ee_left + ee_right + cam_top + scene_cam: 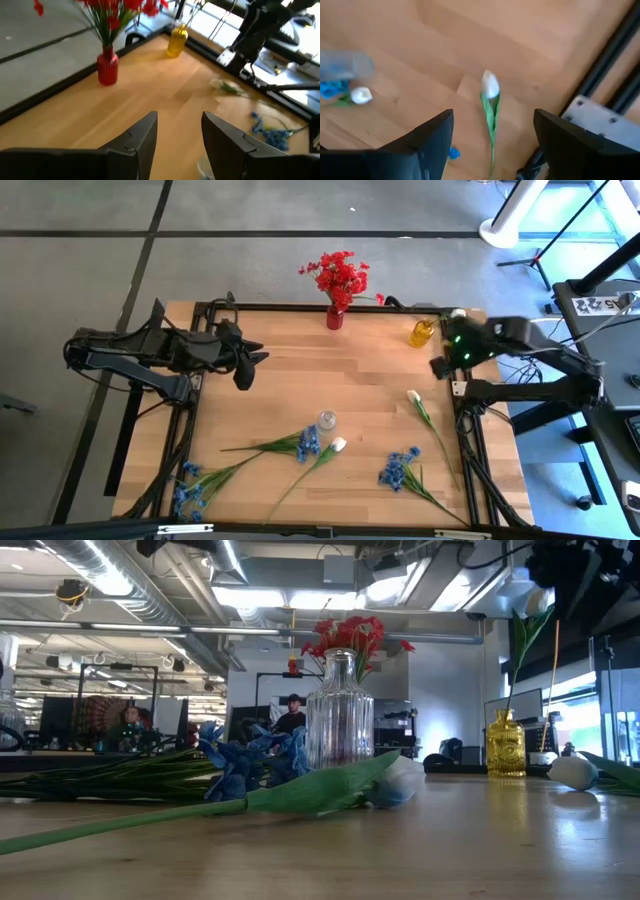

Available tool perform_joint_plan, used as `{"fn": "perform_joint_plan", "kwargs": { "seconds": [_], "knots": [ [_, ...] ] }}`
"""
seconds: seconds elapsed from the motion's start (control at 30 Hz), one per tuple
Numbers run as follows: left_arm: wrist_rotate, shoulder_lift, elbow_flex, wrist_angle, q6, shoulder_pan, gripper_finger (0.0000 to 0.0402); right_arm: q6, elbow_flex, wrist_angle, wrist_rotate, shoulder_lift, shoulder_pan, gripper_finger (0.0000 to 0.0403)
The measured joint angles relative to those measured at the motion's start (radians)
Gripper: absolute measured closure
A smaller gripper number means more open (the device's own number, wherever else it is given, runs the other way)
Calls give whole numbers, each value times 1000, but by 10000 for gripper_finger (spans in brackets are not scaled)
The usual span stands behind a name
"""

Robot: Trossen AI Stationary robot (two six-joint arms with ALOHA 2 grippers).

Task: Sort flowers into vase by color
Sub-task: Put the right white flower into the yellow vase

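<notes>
Dark arms (130, 352) (green light)

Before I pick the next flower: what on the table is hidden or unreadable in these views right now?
- Yellow vase, high view: too small to tell whether a stem stands inside; the right gripper is beside it.
- Clear vase, low view: it blocks the red vase behind; only the red flowers show above.
</notes>
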Motion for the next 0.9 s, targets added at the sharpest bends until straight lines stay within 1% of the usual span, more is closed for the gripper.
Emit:
{"fn": "perform_joint_plan", "kwargs": {
  "seconds": [0.13, 0.27, 0.33, 0.4, 0.53, 0.63, 0.73, 0.8, 0.9],
  "knots": [
    [0, 0, -22, 1, -16, -10, 253, 170, -144, 96, -33, 9, 183, 127],
    [1, 0, -25, 1, -16, -26, 253, 370, -286, 271, -52, 30, 378, 127],
    [2, 0, -25, 1, -15, -27, 253, 455, -348, 364, -43, 57, 449, 127],
    [1, 0, -25, 1, -9, -27, 253, 510, -396, 413, -13, 98, 493, 127],
    [1, 0, -25, 1, 12, -21, 253, 519, -448, 426, 40, 210, 505, 127],
    [0, 0, -25, 4, 16, -15, 253, 447, -466, 449, 63, 296, 492, 127],
    [1, 0, -25, 5, 16, -13, 253, 371, -475, 477, 64, 379, 459, 133],
    [1, 0, -25, 5, 15, -13, 253, 312, -477, 501, 68, 428, 426, 150],
    [4, 0, -25, 5, 4, -16, 253, 223, -478, 511, 72, 487, 368, 191]
  ]
}}
